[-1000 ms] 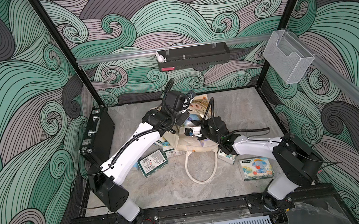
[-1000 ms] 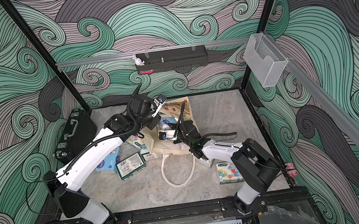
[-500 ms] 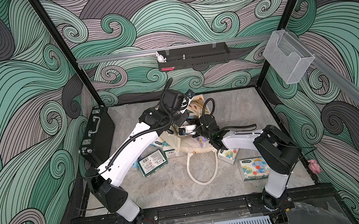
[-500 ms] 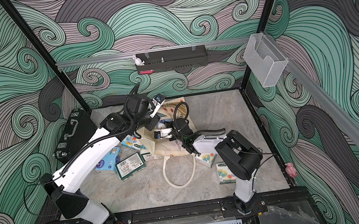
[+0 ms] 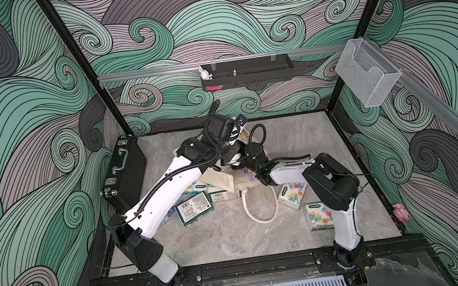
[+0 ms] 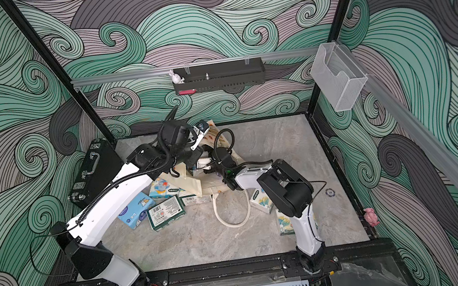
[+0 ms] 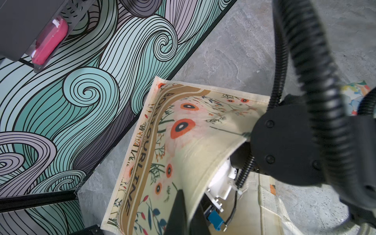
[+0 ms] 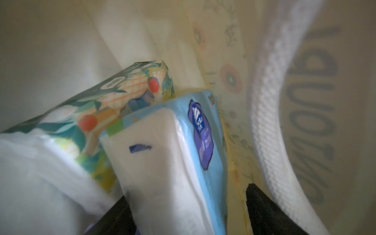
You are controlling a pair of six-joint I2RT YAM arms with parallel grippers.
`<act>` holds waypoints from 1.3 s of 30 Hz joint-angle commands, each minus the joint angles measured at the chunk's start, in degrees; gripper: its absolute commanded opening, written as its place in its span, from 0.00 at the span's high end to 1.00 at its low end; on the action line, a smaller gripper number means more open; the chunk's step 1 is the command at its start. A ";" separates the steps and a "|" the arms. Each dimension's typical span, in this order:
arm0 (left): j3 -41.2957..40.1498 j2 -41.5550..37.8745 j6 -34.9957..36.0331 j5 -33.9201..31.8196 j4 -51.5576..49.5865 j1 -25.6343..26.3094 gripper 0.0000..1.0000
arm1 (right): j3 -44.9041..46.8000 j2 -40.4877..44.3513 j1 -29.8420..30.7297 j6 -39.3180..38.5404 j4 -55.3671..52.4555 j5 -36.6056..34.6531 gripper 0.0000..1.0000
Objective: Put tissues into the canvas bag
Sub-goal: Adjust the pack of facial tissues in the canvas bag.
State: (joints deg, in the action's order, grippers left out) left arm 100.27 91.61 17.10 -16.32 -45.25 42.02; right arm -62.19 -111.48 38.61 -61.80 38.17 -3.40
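Inside the cream flowery canvas bag (image 7: 183, 126) lie at least three soft tissue packs (image 8: 173, 154); more packs (image 5: 195, 212) wait outside. Right gripper (image 8: 187, 191) spread, left gripper (image 7: 189, 203) pinching the bag.

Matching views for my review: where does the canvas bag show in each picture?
In both top views: canvas bag crumpled at mid-floor.
Left wrist: its printed outside, rim raised.
Right wrist: its inside, fabric surrounding the view.
Shared landmark: tan lettered band, outside in left wrist, reversed in right wrist.
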 commanded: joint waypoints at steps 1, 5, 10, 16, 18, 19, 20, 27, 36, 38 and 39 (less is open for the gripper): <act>0.72 -3.08 1.35 0.45 4.20 -0.37 1.00 | 6.03 9.86 -0.02 9.82 -2.69 2.34 0.18; 0.85 -1.92 0.83 0.33 4.38 -2.65 1.00 | 16.39 22.48 0.57 14.52 -8.76 7.46 0.19; 1.18 -0.88 0.30 0.53 4.25 -4.47 1.00 | 24.40 42.28 1.36 26.25 -20.54 14.80 0.21; 1.32 -1.13 -0.74 2.29 4.09 -4.67 1.00 | 27.95 64.86 2.23 68.12 -39.71 3.31 0.37; 1.67 -0.98 -1.10 2.63 3.86 -4.67 1.00 | 26.30 67.54 0.84 85.60 -49.59 4.06 0.36; 1.75 -0.84 -1.22 2.84 3.76 -4.67 1.00 | 26.20 67.76 0.10 91.06 -51.10 6.97 0.32; 1.77 -0.79 -1.35 3.10 3.71 -4.67 1.00 | 26.91 67.74 -0.41 97.91 -50.22 9.79 0.28; 1.78 -0.61 -1.85 3.88 3.57 -4.67 1.00 | 29.06 55.30 -0.99 137.90 -35.83 15.80 0.24; 1.95 -0.21 -2.25 4.71 3.49 -4.74 1.00 | 29.80 34.32 -2.37 156.37 -13.02 13.84 0.23; 1.95 -0.36 -2.34 4.83 3.49 -4.71 1.00 | 28.78 30.20 -2.57 158.23 -10.73 13.86 0.23; 1.95 -0.33 -2.38 4.90 3.44 -4.67 1.00 | 28.54 28.91 -2.64 158.63 -9.85 13.32 0.23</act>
State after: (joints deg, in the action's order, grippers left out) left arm 100.25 91.64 15.81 -12.73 -43.88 37.58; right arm -32.01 -79.70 36.38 90.02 21.04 10.92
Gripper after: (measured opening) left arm 0.060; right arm 0.771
